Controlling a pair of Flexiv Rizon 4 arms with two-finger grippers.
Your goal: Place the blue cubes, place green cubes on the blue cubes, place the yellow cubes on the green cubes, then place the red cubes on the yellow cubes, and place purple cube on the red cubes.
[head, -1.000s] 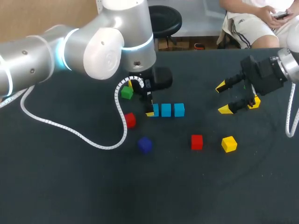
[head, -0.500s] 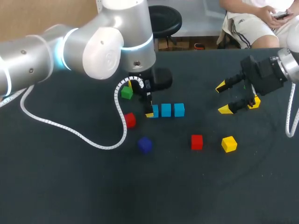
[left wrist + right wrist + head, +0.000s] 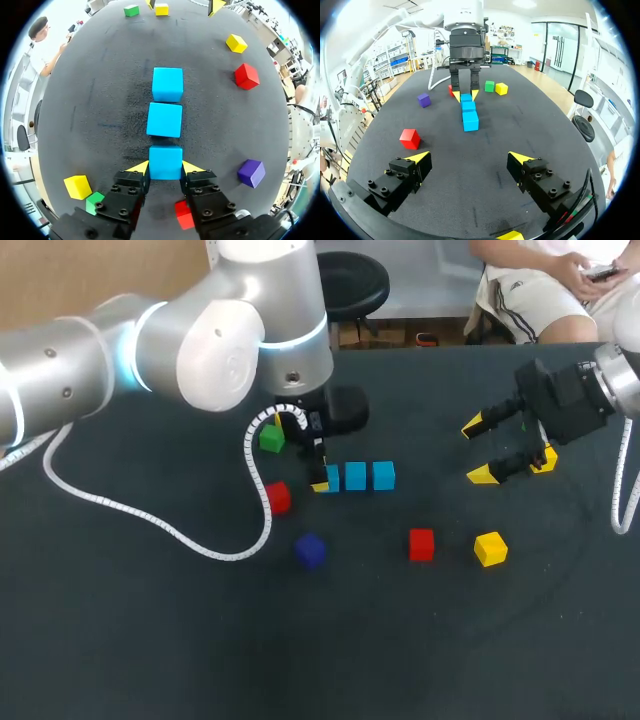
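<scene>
Left wrist view has the left claw [image 3: 165, 169] pinched narrowly on the nearest blue cube [image 3: 165, 159]. That cube rests on the table [image 3: 150, 640], ending a row with the middle blue cube [image 3: 164, 120] and the far blue cube [image 3: 167, 84]. The blue layer looks about laid. A green cube [image 3: 271, 439], yellow cube [image 3: 490, 548], red cube [image 3: 421, 544] and purple cube [image 3: 309, 551] lie loose, nothing stacked yet. The right claw [image 3: 477, 450] hangs wide and empty, well apart. There is open room right of the row, and the edges are well off.
</scene>
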